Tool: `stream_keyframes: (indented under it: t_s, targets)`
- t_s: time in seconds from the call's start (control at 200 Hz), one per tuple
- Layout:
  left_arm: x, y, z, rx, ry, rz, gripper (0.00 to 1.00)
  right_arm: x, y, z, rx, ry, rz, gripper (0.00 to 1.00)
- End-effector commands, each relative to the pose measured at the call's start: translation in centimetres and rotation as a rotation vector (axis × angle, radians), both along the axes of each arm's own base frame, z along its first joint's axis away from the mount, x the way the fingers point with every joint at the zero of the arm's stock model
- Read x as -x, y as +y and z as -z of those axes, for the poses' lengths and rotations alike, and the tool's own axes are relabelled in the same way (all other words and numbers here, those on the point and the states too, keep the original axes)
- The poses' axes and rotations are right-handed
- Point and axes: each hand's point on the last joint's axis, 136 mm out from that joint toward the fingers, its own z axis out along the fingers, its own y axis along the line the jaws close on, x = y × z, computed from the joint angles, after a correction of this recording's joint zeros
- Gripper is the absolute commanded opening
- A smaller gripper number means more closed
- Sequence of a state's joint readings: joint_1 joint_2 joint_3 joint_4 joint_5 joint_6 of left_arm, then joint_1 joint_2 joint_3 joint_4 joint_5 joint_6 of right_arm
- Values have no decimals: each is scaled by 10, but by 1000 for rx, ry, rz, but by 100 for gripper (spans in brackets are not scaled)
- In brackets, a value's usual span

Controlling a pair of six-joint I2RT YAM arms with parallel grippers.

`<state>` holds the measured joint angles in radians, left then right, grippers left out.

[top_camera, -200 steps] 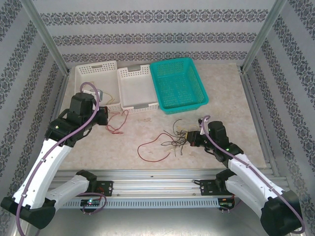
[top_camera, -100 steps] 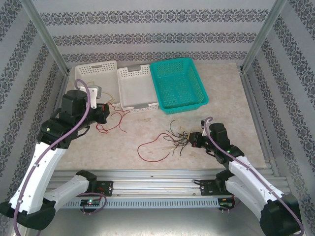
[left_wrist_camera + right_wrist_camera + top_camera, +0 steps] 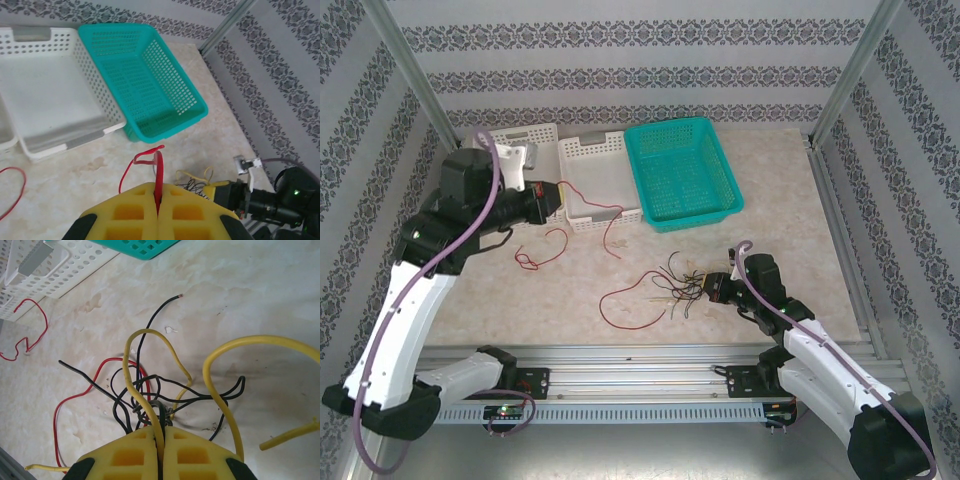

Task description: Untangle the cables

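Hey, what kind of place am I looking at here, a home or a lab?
Probably a robot lab test cell: patterned panels on bare aluminium posts, a left arm and right arm bolted to a metal rail, and thin cables by plastic baskets.

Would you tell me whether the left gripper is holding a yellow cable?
No, the left gripper is shut on a red cable, not a yellow one.
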<state>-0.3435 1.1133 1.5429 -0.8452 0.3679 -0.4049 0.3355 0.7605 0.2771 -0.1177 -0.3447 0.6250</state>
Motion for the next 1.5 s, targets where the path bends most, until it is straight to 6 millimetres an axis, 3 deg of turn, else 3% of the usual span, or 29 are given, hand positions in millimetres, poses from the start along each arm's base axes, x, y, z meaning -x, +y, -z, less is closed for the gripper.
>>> stream_keyframes:
  t_s: [0.0, 0.245, 0.54, 0.625, 0.829, 0.959, 1.129, 1.214, 1.329, 1.499]
  targets:
    - [-19, -27, -31, 77, -71, 59, 0, -2, 1, -5, -27, -26, 3, 0]
    - [-81, -79, -35, 38, -83, 107, 0, 0, 3, -11, -39, -61, -12, 0]
    - [-170, -128, 0, -40, -42, 97, 0, 9, 9, -19, -57, -97, -46, 0]
    - [-193, -144, 18, -111, -34, 94, 0, 12, 10, -23, -50, -113, -56, 0]
    - [-240, -166, 91, -214, 45, 51, 0, 21, 11, -32, -45, -142, -72, 0]
    - [-252, -173, 128, -244, 88, 38, 0, 25, 8, -37, -34, -160, -69, 0]
    - [-251, -193, 171, -268, 148, 76, 0, 26, 6, -41, -40, -179, -57, 0]
    - [-249, -205, 187, -276, 165, 99, 5, 25, 6, -43, -45, -186, -54, 0]
    - [-246, -215, 197, -291, 167, 118, 8, 25, 7, -46, -52, -192, -57, 0]
    - [-242, -217, 200, -309, 169, 127, 31, 26, 7, -49, -54, -199, -55, 0]
